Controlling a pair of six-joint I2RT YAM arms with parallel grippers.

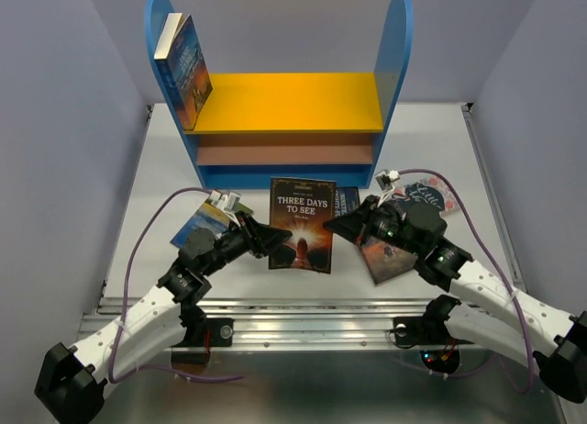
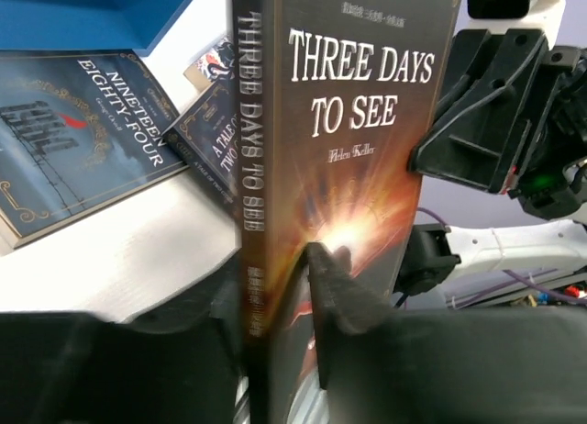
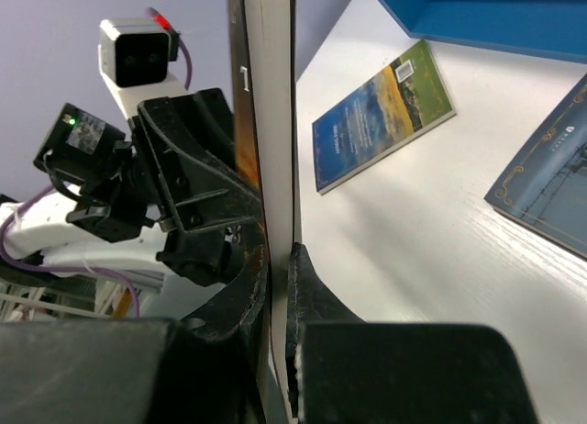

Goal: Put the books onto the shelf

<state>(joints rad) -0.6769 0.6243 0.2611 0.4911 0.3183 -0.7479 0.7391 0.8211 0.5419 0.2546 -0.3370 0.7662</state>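
The book "Three Days to See" point(image 1: 301, 224) point(image 2: 358, 121) is held upright above the table in front of the shelf point(image 1: 284, 103). My right gripper point(image 1: 332, 224) point(image 3: 278, 254) is shut on its page edge point(image 3: 275, 121). My left gripper point(image 1: 273, 236) point(image 2: 275, 259) straddles the spine side. One finger point(image 2: 335, 286) lies near the front cover with a sliver of cover showing between them, so the jaws are still a little wider than the book. Another book point(image 1: 183, 71) leans on the shelf's yellow board against the left panel.
Flat on the table lie Nineteen Eighty-Four point(image 2: 83, 130), A Tale of Two Cities point(image 2: 213, 135) and a field-cover book point(image 1: 197, 224) point(image 3: 385, 112) beside the left arm. More books point(image 1: 390, 254) sit under the right arm. The shelf's blue base point(image 2: 92, 11) is close behind.
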